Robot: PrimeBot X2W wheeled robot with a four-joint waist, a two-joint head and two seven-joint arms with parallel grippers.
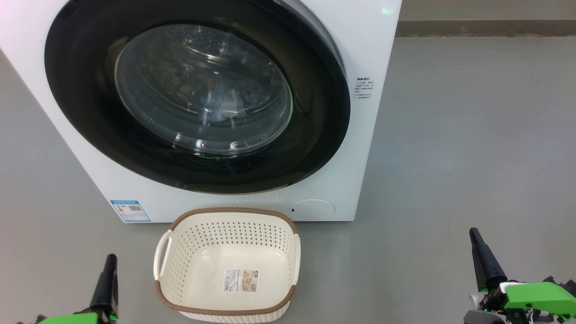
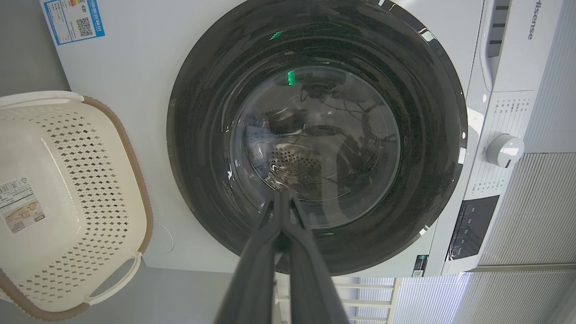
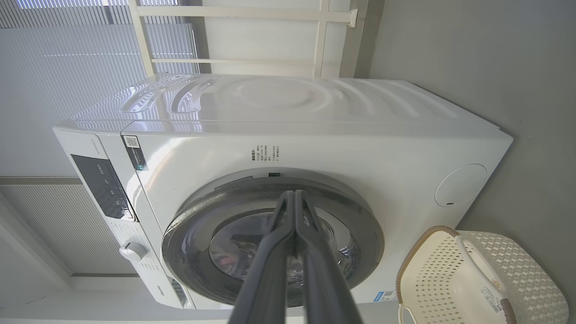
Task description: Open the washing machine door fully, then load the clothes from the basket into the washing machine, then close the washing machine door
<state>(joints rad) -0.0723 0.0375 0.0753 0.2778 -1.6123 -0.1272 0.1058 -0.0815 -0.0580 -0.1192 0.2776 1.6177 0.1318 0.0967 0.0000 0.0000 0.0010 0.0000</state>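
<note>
Tapered dark left end effector (image 1: pixel 111 258) near perforated cream plastic basket (image 1: pixel 225 237)

On floor (image 1: pixel 450 135), basket (image 1: pixel 202 238) just before washing machine (image 1: pixel 360 45), under door (image 1: pixel 81 90) — sticker (image 1: pixel 130 210) behind-left, cap (image 1: pixel 312 209) behind-right.

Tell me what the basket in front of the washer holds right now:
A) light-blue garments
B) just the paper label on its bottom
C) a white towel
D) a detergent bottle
B: the head view looks straight down into the basket, and its cream bottom lies bare apart from the paper label stuck there.
</note>
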